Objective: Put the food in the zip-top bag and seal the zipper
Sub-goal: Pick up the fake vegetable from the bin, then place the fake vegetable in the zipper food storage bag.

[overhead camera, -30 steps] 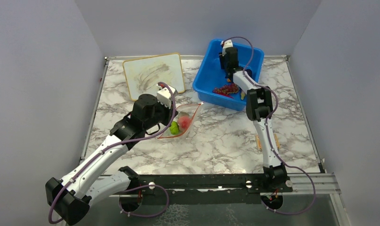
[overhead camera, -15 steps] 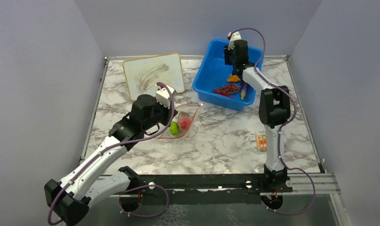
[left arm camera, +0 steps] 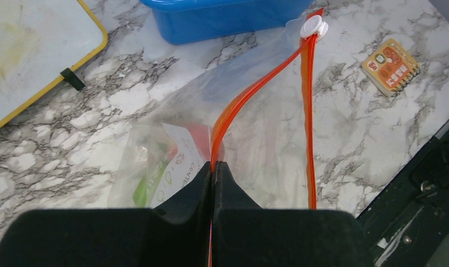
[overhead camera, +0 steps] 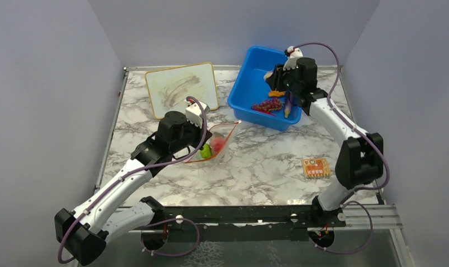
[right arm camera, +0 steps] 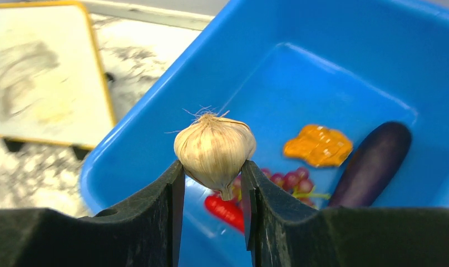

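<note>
The zip-top bag (overhead camera: 221, 140) is held up between the arms, clear, with a green lime (overhead camera: 205, 150) and a pink-red peach (overhead camera: 217, 144) inside. My left gripper (left arm camera: 212, 167) is shut on the zipper (left arm camera: 250, 94), the orange-red strip, which runs up to a white slider (left arm camera: 314, 26). My right gripper (right arm camera: 213, 172) hovers over the blue bin (overhead camera: 241, 83) and is shut on a white garlic (right arm camera: 215, 150). Below it in the bin lie an orange piece (right arm camera: 317, 146), a purple eggplant (right arm camera: 372, 164), a dark red grape bunch (right arm camera: 291, 181) and a red chili (right arm camera: 225, 210).
A yellow-framed whiteboard (overhead camera: 180, 88) lies at the back left, close to the left wrist. A flat orange card (overhead camera: 315, 167) rests on the table at the right, near the right arm's elbow. Grey walls close in both sides.
The right gripper has risen out of the bin holding the garlic, and its arm has swung out to the right. The left gripper and the bag have barely moved.
</note>
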